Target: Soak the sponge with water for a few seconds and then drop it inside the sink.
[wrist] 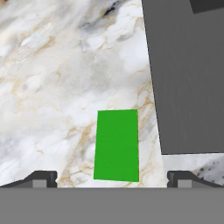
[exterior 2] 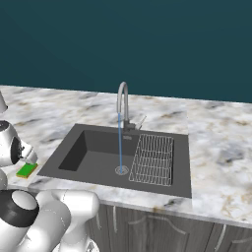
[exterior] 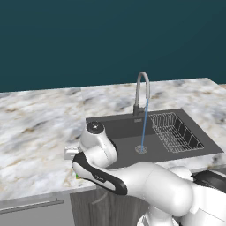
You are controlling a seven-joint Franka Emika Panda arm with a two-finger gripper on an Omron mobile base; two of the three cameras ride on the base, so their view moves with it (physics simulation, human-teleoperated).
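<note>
So the pick-up step is what's in hand here, judging by how things lie. The pincer [wrist: 112, 180] is seen spread wide with nothing held, one tip at each bottom corner of the hand view, and the sponge [wrist: 117, 145] is framed right between them, lying flat on the marble counter [wrist: 52, 87], just ahead of the tips and not touched by either. The green face is turned up; the yellow-orange layer can't be made out from that angle.

The dark rim of the sink [wrist: 188, 78] is found just off to one side of the pincer, beside the sponge but apart from it. Water [exterior: 144, 123] is already being poured from the faucet [exterior: 142, 90] down onto the drain, well away from the pincer on the far side of the basin.

What's probably called for next: the hand gets lowered straight down until the tips straddle the sponge, then squeezed shut across its narrow width. Alignment looks decent, so not much sideways fixing should be needed.

On views: the wire rack [exterior 2: 152, 158] and the running stream are given by the two base views, which the hand view misses. The sponge is mostly hidden behind the arm in the left base view, while a clear green patch at the counter's front edge is offered by the right one [exterior 2: 27, 170]
</note>
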